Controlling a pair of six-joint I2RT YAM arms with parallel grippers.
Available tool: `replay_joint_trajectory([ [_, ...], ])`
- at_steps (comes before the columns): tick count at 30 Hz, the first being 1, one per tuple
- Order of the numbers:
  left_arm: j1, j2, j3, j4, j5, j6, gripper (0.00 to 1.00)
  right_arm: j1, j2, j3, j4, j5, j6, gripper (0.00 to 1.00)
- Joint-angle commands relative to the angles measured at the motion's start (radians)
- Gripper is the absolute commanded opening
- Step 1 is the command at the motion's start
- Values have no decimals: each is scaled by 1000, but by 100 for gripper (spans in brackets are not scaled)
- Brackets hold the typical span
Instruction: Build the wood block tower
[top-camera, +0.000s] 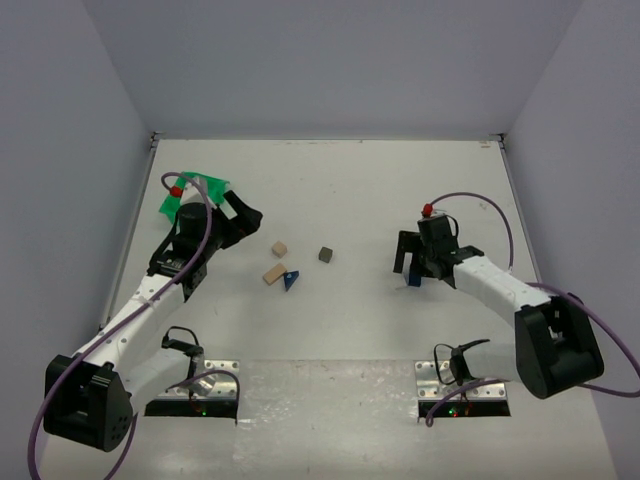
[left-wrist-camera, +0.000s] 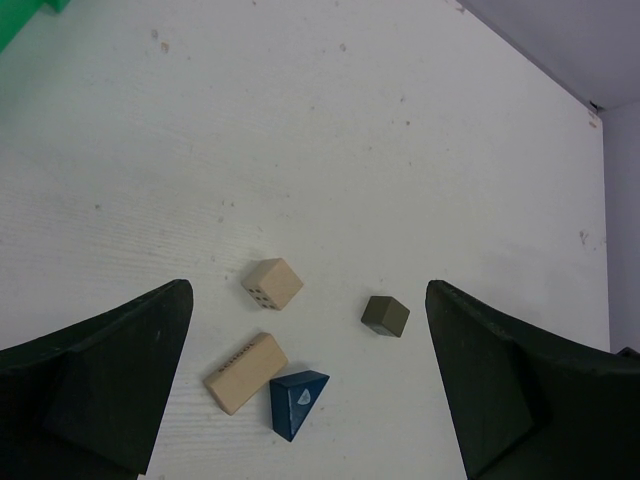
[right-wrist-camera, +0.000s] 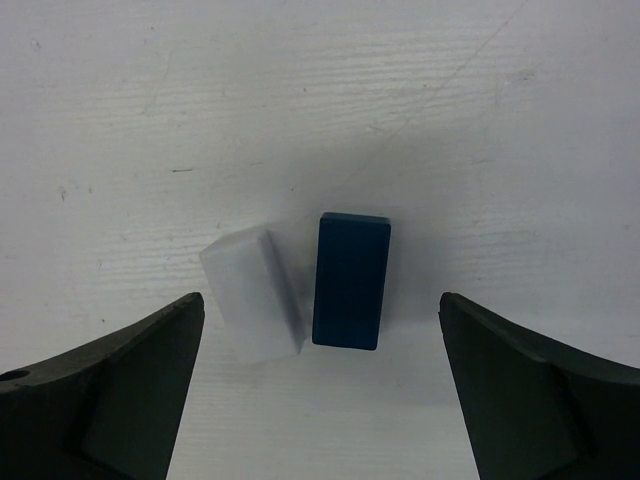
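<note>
Wood blocks (top-camera: 274, 273) lie loose on the table (top-camera: 350, 190), well clear of its edges; both jaws spread.

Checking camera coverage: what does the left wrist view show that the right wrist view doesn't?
Left wrist only: a tan wooden cube, a tan oblong wooden block, a blue triangular wooden wedge, a dark grey wooden cube, a corner of a green plastic bin. Right wrist only: a blue rectangular block beside a white block. Both: the white table, with the left end effector open in one, the right end effector open in the other.
</note>
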Motion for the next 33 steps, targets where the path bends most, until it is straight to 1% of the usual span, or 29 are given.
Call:
replay_joint_trajectory([
  [1, -12, -4, 0, 48, 9, 12, 100, 1, -8, 19, 8, -69, -46, 99],
  [13, -12, -3, 0, 49, 1, 14, 100, 53, 152, 85, -14, 3, -89, 99],
  [20, -14, 3, 1, 51, -2, 14, 100, 84, 202, 114, -25, 59, -94, 99],
  [24, -15, 2, 2, 50, -2, 14, 100, 87, 213, 123, -42, 94, -71, 98],
  [27, -15, 2, 1, 49, -3, 14, 100, 88, 218, 126, -65, 109, -52, 95],
  [33, -15, 3, 3, 49, -3, 14, 100, 88, 219, 115, -67, 111, -25, 82],
])
